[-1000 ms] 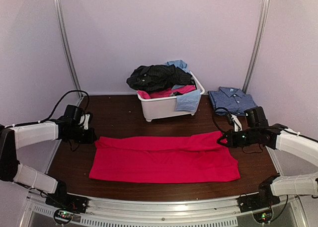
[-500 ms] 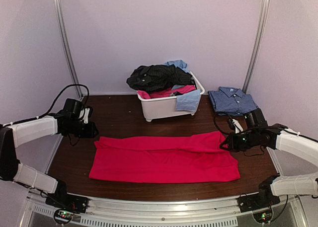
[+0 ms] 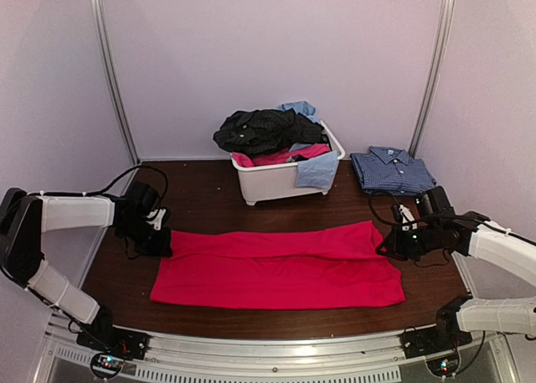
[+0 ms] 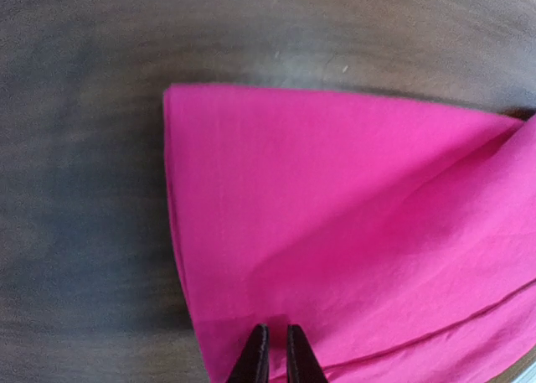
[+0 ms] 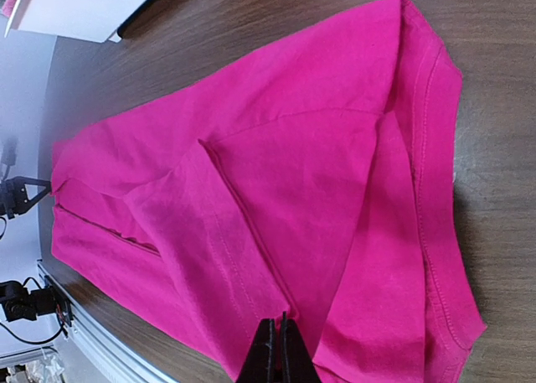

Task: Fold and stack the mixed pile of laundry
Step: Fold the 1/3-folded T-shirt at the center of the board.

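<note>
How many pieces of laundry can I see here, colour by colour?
Pink-red: 2, the spread garment and the pink bundle in the white tub
Black: 1, black garment
Light blue: 2 patches, upper patch, hanging patch; maybe one garment
Blue checked: 1, folded shirt
Total: 6

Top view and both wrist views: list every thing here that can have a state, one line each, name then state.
pink shirt, folded over, spread flat on the table
tub, upright, filled above its rim
black garment, crumpled on top of the tub
checked shirt, folded, lying on the table
left pincer, shut, over the pink shirt
right pincer, shut, over the pink shirt
</note>
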Robot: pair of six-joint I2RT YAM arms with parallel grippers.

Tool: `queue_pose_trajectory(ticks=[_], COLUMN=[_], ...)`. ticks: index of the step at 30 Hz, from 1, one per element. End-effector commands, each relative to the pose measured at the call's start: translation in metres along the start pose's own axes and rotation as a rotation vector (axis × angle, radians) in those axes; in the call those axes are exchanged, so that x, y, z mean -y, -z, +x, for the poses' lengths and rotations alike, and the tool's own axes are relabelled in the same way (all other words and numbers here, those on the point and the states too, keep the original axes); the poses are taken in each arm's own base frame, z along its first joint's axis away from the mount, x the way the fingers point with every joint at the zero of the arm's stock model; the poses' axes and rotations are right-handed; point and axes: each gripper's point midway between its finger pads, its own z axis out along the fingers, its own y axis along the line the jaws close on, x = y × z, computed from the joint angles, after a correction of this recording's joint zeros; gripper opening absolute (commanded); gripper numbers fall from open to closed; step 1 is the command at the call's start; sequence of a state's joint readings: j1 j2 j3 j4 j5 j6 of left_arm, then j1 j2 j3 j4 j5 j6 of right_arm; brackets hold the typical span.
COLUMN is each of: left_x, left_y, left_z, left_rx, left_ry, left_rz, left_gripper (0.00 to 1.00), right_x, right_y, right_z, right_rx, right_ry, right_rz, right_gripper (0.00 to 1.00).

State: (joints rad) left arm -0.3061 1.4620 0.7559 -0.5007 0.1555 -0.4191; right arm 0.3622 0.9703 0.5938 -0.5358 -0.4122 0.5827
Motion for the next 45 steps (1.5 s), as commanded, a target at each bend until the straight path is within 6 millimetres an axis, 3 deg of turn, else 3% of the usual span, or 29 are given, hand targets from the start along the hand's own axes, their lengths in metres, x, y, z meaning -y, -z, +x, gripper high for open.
queue_pose_trajectory(ticks=[1,4,7,12,15,17,22,25,31,38,40,41,43,45], left_x=[-0.011,-0.018,-0.015,-0.005,0.002,0.002,0.005,0.005,0.008,0.013,0.013,0.012,0.013,0.015], left_y=[0.002,0.008,0.019,0.04,0.043,0.042,0.033,0.032,0.034,0.038,0.039,0.039,0.039,0.04], left_z=[0.024,0.014,-0.009,-0.047,-0.065,-0.073,-0.079,-0.082,-0.088,-0.085,-0.085,-0.084,-0.085,-0.086], left_rx=[-0.064,-0.035,0.053,0.183,0.218,0.226,0.204,0.212,0.215,0.231,0.239,0.239,0.244,0.247], left_ry=[0.067,0.084,0.096,0.069,0.06,0.063,0.053,0.054,0.035,-0.005,-0.01,-0.01,-0.012,-0.016], left_rz=[-0.05,-0.105,-0.113,-0.086,-0.046,-0.032,-0.019,-0.022,-0.012,0.016,0.018,0.015,0.021,0.03], left_gripper=[0.1,0.11,0.13,0.24,0.33,0.34,0.33,0.33,0.34,0.36,0.37,0.38,0.39,0.4], right_x=[0.008,0.004,0.008,0.023,0.01,0.008,-0.04,-0.053,-0.064,-0.048,-0.041,-0.042,-0.063,-0.084], right_y=[-0.011,-0.016,-0.021,-0.019,-0.025,-0.027,-0.005,-0.003,-0.022,-0.038,-0.038,-0.037,-0.029,-0.018], right_z=[0.029,0.043,0.053,0.045,0.053,0.062,0.044,0.041,0.055,0.09,0.096,0.093,0.074,0.046], right_rx=[-0.095,-0.138,-0.191,-0.149,-0.173,-0.202,-0.11,-0.136,-0.25,-0.391,-0.426,-0.423,-0.357,-0.246], right_ry=[-0.055,-0.042,-0.032,-0.073,-0.102,-0.098,0.022,0.068,0.126,0.132,0.139,0.151,0.187,0.228], right_rz=[-0.028,-0.068,-0.04,0.065,-0.039,-0.061,-0.225,-0.262,-0.245,-0.186,-0.148,-0.143,-0.2,-0.242], right_gripper=[0.0,0.0,0.0,0.0,0.0,0.0,0.0,0.0,0.0,0.0,0.19,0.23,0.35,0.56])
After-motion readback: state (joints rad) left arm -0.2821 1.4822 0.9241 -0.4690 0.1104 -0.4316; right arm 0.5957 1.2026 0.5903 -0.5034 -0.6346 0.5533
